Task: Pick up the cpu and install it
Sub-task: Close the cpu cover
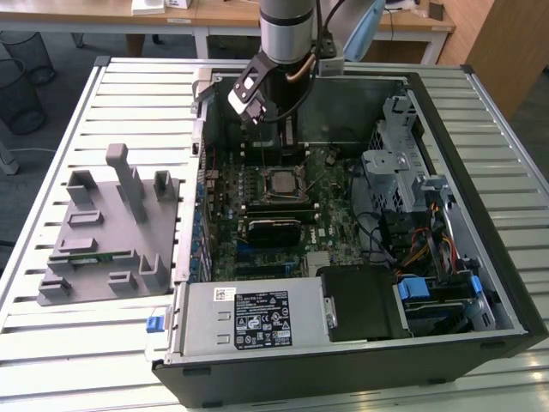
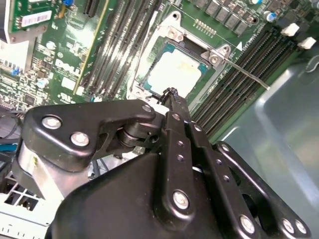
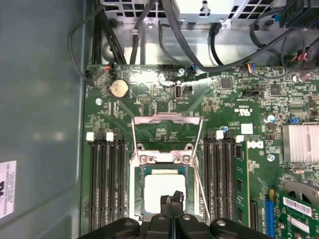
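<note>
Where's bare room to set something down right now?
Bare table slats border the grey fixture on the exterior view's left. Inside the case it's crowded: the gripper is above the cpu, and cables run beside the drive cage.

The cpu (image 1: 281,183) (image 2: 177,73) (image 3: 160,184) is lying flat in the socket (image 3: 134,191) near the middle of the motherboard (image 3: 234,114). In the exterior view it is sitting toward the far half of the open computer case (image 1: 506,283). In both wrist views it is showing a pale silver square top with a thin green rim. It is resting level and square with the socket frame, and the hinged metal plate (image 3: 167,119) is standing open, leaving the top uncovered. Long black memory slots (image 3: 105,184) are flanking it on both sides.
</note>
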{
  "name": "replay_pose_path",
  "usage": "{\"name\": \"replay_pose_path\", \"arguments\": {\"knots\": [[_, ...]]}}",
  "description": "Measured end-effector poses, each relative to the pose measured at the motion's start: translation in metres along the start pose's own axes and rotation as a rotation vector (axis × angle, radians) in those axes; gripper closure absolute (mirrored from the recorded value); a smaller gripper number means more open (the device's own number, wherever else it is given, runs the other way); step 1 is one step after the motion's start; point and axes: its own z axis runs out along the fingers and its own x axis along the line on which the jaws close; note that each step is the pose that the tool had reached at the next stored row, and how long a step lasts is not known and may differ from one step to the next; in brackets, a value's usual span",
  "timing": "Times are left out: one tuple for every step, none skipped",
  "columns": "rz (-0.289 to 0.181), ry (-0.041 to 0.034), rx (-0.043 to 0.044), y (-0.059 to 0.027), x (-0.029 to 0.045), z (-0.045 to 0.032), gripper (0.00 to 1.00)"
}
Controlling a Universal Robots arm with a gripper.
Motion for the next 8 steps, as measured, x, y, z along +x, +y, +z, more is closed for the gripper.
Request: {"name": "replay_pose_path", "arguments": {"knots": [[0.000,0.0001,0.0000,0.0000,-0.0017,0.0001,0.89],[0.000,0.0000,0.0000,0.0001,-0.0036,0.0001,0.89],[0.000,0.0001,0.0000,0.0001,-0.0054,0.0001,0.89],[0.000,-0.0001,0.0007,0.0002,-0.0072,0.0001,0.89],[0.000,-0.0001,0.0030,0.0006,-0.0090,0.0002,0.89],[0.000,0.0000,0.0069,0.0017,-0.0098,0.0004,0.89],[0.000,-0.0001,0.0127,0.0038,-0.0099,0.0006,0.89],[0.000,-0.0004,0.0211,0.0064,-0.0099,0.0007,0.89]]}}
